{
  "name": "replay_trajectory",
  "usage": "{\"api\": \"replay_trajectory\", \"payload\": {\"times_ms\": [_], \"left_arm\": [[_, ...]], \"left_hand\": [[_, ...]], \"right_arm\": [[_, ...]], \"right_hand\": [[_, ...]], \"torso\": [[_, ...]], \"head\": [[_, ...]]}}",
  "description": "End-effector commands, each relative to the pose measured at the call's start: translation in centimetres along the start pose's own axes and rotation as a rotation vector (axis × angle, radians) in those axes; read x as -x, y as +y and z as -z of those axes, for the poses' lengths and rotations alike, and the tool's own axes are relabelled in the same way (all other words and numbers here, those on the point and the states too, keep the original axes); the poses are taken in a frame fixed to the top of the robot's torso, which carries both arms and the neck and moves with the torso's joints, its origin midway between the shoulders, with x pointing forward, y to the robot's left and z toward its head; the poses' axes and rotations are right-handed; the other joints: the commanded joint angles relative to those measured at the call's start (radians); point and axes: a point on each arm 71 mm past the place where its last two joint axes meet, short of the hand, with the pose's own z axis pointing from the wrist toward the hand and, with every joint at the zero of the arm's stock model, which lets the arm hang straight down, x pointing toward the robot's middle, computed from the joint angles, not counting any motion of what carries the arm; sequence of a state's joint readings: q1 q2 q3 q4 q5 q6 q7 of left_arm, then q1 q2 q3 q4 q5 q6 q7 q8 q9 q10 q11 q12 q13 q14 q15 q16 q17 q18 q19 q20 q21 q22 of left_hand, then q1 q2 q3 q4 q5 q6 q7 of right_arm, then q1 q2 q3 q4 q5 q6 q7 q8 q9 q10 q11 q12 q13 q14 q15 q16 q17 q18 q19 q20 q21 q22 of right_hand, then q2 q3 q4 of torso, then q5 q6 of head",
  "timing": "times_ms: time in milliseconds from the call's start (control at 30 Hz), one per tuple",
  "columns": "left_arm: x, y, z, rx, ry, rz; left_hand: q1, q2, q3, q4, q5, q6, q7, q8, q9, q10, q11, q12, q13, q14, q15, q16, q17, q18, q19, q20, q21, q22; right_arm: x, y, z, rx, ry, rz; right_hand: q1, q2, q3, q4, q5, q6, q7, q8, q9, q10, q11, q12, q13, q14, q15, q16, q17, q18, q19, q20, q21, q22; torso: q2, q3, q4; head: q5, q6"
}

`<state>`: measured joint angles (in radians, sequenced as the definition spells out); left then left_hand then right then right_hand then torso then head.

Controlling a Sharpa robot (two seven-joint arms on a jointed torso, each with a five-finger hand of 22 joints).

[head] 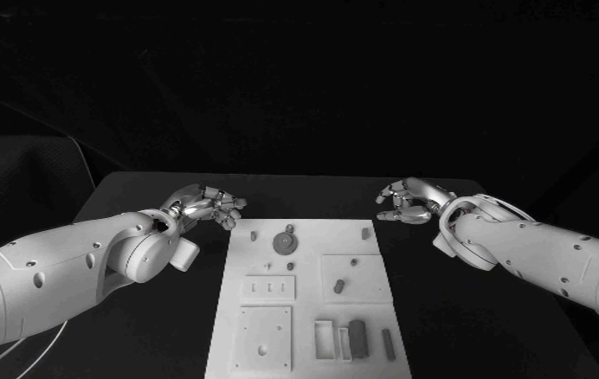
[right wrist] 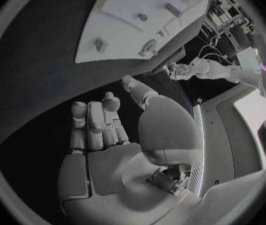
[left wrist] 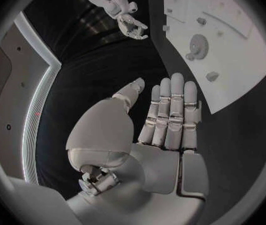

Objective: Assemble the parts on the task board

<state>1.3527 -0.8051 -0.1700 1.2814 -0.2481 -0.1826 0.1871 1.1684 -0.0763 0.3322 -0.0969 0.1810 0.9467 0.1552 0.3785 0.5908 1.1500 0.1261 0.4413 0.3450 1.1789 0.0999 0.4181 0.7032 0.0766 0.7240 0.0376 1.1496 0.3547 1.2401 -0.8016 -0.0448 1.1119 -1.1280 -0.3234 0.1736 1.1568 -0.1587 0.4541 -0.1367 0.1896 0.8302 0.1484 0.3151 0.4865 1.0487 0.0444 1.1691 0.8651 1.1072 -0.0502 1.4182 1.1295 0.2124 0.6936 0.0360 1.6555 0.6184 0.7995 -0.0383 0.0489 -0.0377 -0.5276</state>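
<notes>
Task board (head: 305,262) — a white plate — lying in the middle of the black table (head: 150,193), between the two arms. Grey parts rest on it: a gear (head: 285,241) near the far end, a small peg (head: 338,286) on a square panel, and an upright block (head: 358,337) with a thin bar (head: 389,344) beside it at the near end. Left hand (head: 209,204) hovers off the board's far left corner, fingers close together and partly curled, holding nothing. Right hand (head: 408,202) hovers off the far right corner — fingers loosely spread, likewise empty.
</notes>
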Motion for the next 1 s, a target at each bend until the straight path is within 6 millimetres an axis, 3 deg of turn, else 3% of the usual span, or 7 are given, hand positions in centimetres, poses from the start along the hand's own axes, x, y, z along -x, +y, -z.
{"api": "replay_trajectory", "payload": {"times_ms": [33, 167, 300, 433, 467, 733, 1000], "left_arm": [[-0.4, -0.1, -0.1, -0.017, 0.027, 0.000], [-0.5, 0.1, -0.1, -0.015, 0.030, 0.000], [-0.5, 0.3, -0.1, -0.011, 0.030, 0.001], [-0.4, 0.4, -0.2, -0.003, 0.027, 0.000], [-0.4, 0.5, -0.2, -0.003, 0.027, 0.000], [-0.5, 0.4, -0.3, -0.004, 0.031, 0.000], [-0.6, 0.4, -0.2, -0.004, 0.034, -0.001]], "left_hand": [[0.000, -0.003, 0.003, 0.001, 0.004, 0.000, -0.003, -0.002, 0.000, -0.004, 0.000, -0.003, -0.001, 0.005, -0.002, -0.005, 0.002, 0.020, 0.009, -0.001, -0.004, -0.001], [0.000, -0.003, 0.003, 0.001, 0.003, 0.000, -0.003, -0.002, 0.000, -0.004, 0.000, -0.003, -0.001, 0.005, -0.002, -0.005, 0.002, 0.020, 0.009, -0.001, -0.005, -0.001], [0.000, -0.003, 0.003, 0.001, 0.003, 0.000, -0.003, -0.002, 0.000, -0.004, 0.000, -0.003, -0.001, 0.005, -0.002, -0.005, 0.002, 0.020, 0.009, -0.001, -0.005, -0.001], [0.000, -0.004, 0.003, 0.001, 0.003, 0.000, -0.003, -0.002, 0.000, -0.005, 0.000, -0.004, -0.001, 0.005, -0.002, -0.005, 0.002, 0.020, 0.009, -0.001, -0.005, -0.001], [0.000, -0.004, 0.003, 0.001, 0.003, 0.000, -0.003, -0.002, 0.000, -0.005, 0.000, -0.004, -0.001, 0.005, -0.002, -0.005, 0.002, 0.020, 0.009, -0.001, -0.005, -0.001], [-0.001, -0.006, 0.002, 0.001, 0.003, -0.001, -0.003, -0.003, 0.000, -0.006, 0.000, -0.005, -0.001, 0.005, -0.002, -0.006, 0.002, 0.020, 0.008, -0.001, -0.005, -0.002], [-0.001, -0.007, 0.002, 0.001, 0.003, -0.001, -0.003, -0.003, -0.001, -0.006, 0.000, -0.005, -0.001, 0.005, -0.002, -0.006, 0.002, 0.020, 0.008, 0.000, -0.005, -0.002]], "right_arm": [[-0.6, -0.9, 0.1, 0.051, 0.041, 0.046], [-1.6, -2.1, 0.2, 0.032, 0.066, 0.085], [-2.8, -2.8, 0.3, 0.020, 0.085, 0.089], [-4.1, -3.5, 0.5, 0.005, 0.106, 0.086], [-4.3, -3.5, 0.6, 0.005, 0.108, 0.085], [-5.0, -3.0, 0.2, 0.019, 0.109, 0.081], [-5.3, -2.7, -0.1, 0.026, 0.106, 0.078]], "right_hand": [[0.017, -0.005, -0.015, 0.001, -0.003, -0.028, -0.006, -0.008, -0.006, -0.038, 0.017, -0.020, -0.013, -0.042, 0.013, -0.016, -0.007, -0.023, -0.037, 0.004, 0.007, -0.008], [0.031, -0.013, -0.034, 0.001, -0.004, -0.062, -0.018, -0.010, -0.013, -0.069, 0.032, -0.040, -0.028, -0.085, 0.029, -0.033, -0.014, -0.038, -0.076, 0.008, -0.010, -0.017], [0.031, -0.013, -0.035, 0.001, -0.004, -0.063, -0.017, -0.010, -0.013, -0.071, 0.033, -0.041, -0.029, -0.088, 0.031, -0.034, -0.015, -0.039, -0.079, 0.008, -0.011, -0.018], [0.031, -0.015, -0.038, 0.001, -0.004, -0.065, -0.017, -0.009, -0.014, -0.075, 0.035, -0.044, -0.031, -0.094, 0.033, -0.036, -0.016, -0.041, -0.084, 0.009, -0.014, -0.019], [0.032, -0.015, -0.040, 0.001, -0.004, -0.067, -0.017, -0.009, -0.014, -0.076, 0.035, -0.045, -0.031, -0.096, 0.034, -0.037, -0.016, -0.042, -0.086, 0.009, -0.015, -0.020], [0.031, -0.017, -0.045, 0.002, -0.005, -0.076, -0.019, -0.011, -0.016, -0.080, 0.038, -0.047, -0.034, -0.103, 0.037, -0.039, -0.017, -0.045, -0.091, 0.010, -0.017, -0.021], [0.030, -0.015, -0.046, 0.004, -0.005, -0.080, -0.020, -0.012, -0.016, -0.081, 0.039, -0.048, -0.034, -0.105, 0.038, -0.039, -0.017, -0.046, -0.093, 0.010, -0.018, -0.022]], "torso": [[0.001, 0.0017, -0.0016], [0.002, 0.0008, 0.0011], [0.004, 0.0015, 0.0022], [0.002, -0.0004, 0.0048], [0.001, -0.0020, 0.0038], [0.001, -0.0032, 0.0011], [0.001, -0.0073, 0.0045]], "head": [[-0.002, 0.002], [-0.004, -0.002], [0.001, -0.004], [0.000, -0.011], [0.001, -0.011], [0.002, -0.013], [0.001, -0.016]]}}
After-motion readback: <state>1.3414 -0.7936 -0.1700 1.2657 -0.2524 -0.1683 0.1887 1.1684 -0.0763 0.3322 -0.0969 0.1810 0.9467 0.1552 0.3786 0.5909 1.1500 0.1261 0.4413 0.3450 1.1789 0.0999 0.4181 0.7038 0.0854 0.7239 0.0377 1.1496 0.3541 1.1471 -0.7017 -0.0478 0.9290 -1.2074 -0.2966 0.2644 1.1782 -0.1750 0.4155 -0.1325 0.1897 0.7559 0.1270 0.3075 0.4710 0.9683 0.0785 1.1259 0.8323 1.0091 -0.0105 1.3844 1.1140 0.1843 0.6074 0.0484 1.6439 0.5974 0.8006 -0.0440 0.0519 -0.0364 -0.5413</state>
